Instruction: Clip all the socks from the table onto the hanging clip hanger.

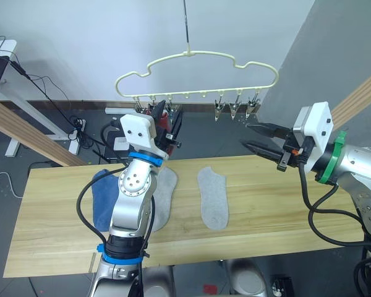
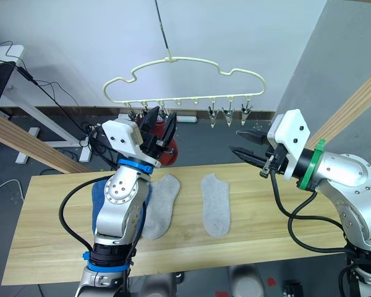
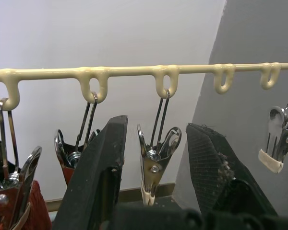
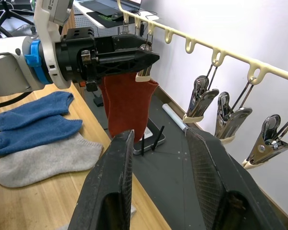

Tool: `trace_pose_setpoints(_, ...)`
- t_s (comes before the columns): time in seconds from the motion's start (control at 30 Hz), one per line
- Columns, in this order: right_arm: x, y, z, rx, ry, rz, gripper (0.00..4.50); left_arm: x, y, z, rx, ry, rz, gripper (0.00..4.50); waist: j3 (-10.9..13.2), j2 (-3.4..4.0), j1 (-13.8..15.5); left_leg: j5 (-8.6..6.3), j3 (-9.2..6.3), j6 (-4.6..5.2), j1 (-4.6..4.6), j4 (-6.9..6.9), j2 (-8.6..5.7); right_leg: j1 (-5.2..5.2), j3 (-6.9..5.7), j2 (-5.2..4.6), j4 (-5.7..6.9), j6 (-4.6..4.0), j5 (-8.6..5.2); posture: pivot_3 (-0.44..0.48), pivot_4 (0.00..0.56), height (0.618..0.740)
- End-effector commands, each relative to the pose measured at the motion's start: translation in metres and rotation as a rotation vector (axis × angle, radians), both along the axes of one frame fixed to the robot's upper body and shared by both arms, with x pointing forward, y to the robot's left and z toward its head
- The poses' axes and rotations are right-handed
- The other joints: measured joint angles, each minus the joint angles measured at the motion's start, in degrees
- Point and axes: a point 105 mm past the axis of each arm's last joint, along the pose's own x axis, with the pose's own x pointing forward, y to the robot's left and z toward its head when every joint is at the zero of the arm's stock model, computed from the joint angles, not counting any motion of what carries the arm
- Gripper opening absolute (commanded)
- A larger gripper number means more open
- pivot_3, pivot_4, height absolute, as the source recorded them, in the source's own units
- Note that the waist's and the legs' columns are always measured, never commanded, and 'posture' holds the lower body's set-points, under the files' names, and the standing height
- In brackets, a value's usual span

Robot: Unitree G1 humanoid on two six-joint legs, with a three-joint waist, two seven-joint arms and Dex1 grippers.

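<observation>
Left gripper point(image 1: 167, 119) is up at the clip hanger point(image 1: 198, 73), jaws spread with an empty metal clip point(image 3: 153, 167) hanging between the fingers and nothing held. Right gripper point(image 1: 258, 137) hovers above the table's point(image 1: 266, 216) far edge, jaws also apart and empty, near the three bare clips point(image 4: 225, 117) at the hanger's right end. Progress looks like about a third: rust red socks point(image 4: 127, 108) hang clipped at the hanger's left end, likely both, though I can't tell for sure. Left on the table: two blue socks point(image 4: 36, 122) side by side, one grey sock point(image 2: 161, 213) touching them, another grey sock point(image 1: 213, 198) lying apart mid-table. In the way: the left arm itself covers part of the blue and grey socks. Around: slanted wooden poles point(image 1: 25, 133) either side, cables point(image 1: 49, 83) on the floor behind.
</observation>
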Motion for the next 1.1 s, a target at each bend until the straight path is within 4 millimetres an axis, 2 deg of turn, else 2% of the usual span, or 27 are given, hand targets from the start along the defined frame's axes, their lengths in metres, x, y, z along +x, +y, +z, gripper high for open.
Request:
trace_pose_setpoints(0.03,-0.006,0.004,0.007,-0.004,-0.043,0.024,1.75,-0.008,-0.001,0.016,-0.021,-0.066,-0.007,2.11,0.00,0.00,-0.04,0.00,0.00,0.00,0.00,0.00,0.00,0.00,0.00,0.00,0.00,0.00,0.00,-0.286,0.360,0.740)
trace_pose_setpoints(0.07,-0.006,0.004,0.007,-0.004,-0.043,0.024,1.75,-0.008,-0.001,0.016,-0.022,-0.067,-0.007,2.11,0.00,0.00,-0.06,0.00,0.00,0.00,0.00,0.00,0.00,0.00,0.00,0.00,0.00,0.00,0.00,-0.285,0.361,0.740)
trace_pose_setpoints(0.17,-0.006,0.004,0.007,-0.003,-0.041,0.027,1.75,-0.008,0.000,0.016,-0.020,-0.069,0.000,1.58,0.00,0.00,-0.10,0.00,0.00,0.00,0.00,0.00,0.00,0.00,0.00,0.00,0.00,0.00,0.00,-0.284,0.362,0.740)
trace_pose_setpoints(0.23,-0.007,0.004,0.007,-0.003,-0.040,0.029,1.75,-0.008,0.000,0.016,-0.016,-0.069,0.001,0.96,0.00,0.00,-0.11,0.00,0.00,0.00,0.00,0.00,0.00,0.00,0.00,0.00,0.00,0.00,0.00,-0.283,0.362,0.740)
trace_pose_setpoints(0.4,-0.008,0.005,0.002,-0.009,-0.028,0.032,1.75,-0.008,0.002,0.016,-0.008,-0.072,0.009,0.05,0.00,0.00,-0.12,0.00,0.00,0.00,0.01,0.00,0.00,0.00,0.00,0.00,0.01,0.00,0.00,-0.281,0.364,0.740)
trace_pose_setpoints(0.53,-0.009,0.006,-0.007,-0.024,0.002,0.025,1.75,-0.008,0.003,0.016,-0.006,-0.071,0.010,0.01,0.00,0.00,-0.13,0.00,-0.01,0.00,0.01,0.00,0.00,0.01,0.00,0.00,0.01,0.00,0.00,-0.279,0.365,0.740)
trace_pose_setpoints(0.63,-0.001,0.002,-0.029,-0.051,0.052,-0.087,2.31,-0.008,0.002,0.016,0.003,-0.070,0.003,0.00,0.00,0.00,-0.14,0.00,-0.01,0.00,0.01,0.00,0.00,0.01,0.00,0.00,0.01,0.00,0.00,-0.273,0.369,0.740)
trace_pose_setpoints(0.73,0.000,0.010,-0.058,-0.024,0.122,-0.186,3.32,-0.009,0.003,0.016,0.021,-0.064,-0.009,0.00,-0.01,-0.02,-0.15,0.00,-0.02,-0.01,0.02,-0.01,0.02,0.02,-0.01,0.00,0.01,0.00,0.00,-0.260,0.377,0.740)
trace_pose_setpoints(0.83,0.001,0.026,-0.096,0.018,0.223,-0.333,4.38,-0.009,0.006,0.017,0.034,-0.055,-0.030,0.00,-0.01,-0.02,-0.27,0.01,-0.01,-0.02,0.04,-0.04,0.07,-0.02,0.02,0.06,0.05,0.01,-0.01,-0.256,0.378,0.740)
trace_pose_setpoints(1.03,-0.005,0.051,-0.145,0.056,0.345,-0.513,4.45,-0.011,0.007,0.020,0.052,-0.049,-0.058,0.00,-0.01,-0.01,-0.90,0.05,-0.02,-0.09,0.05,-0.03,0.09,-0.07,0.03,0.07,0.11,0.28,-0.16,-0.241,0.378,0.740)
trace_pose_setpoints(1.1,-0.001,0.054,-0.162,0.080,0.388,-0.593,4.45,-0.011,0.008,0.021,0.055,-0.046,-0.060,0.00,-0.01,-0.01,-0.89,0.05,-0.01,-0.10,0.05,-0.03,0.08,-0.07,0.05,0.07,0.10,0.29,-0.18,-0.221,0.377,0.740)
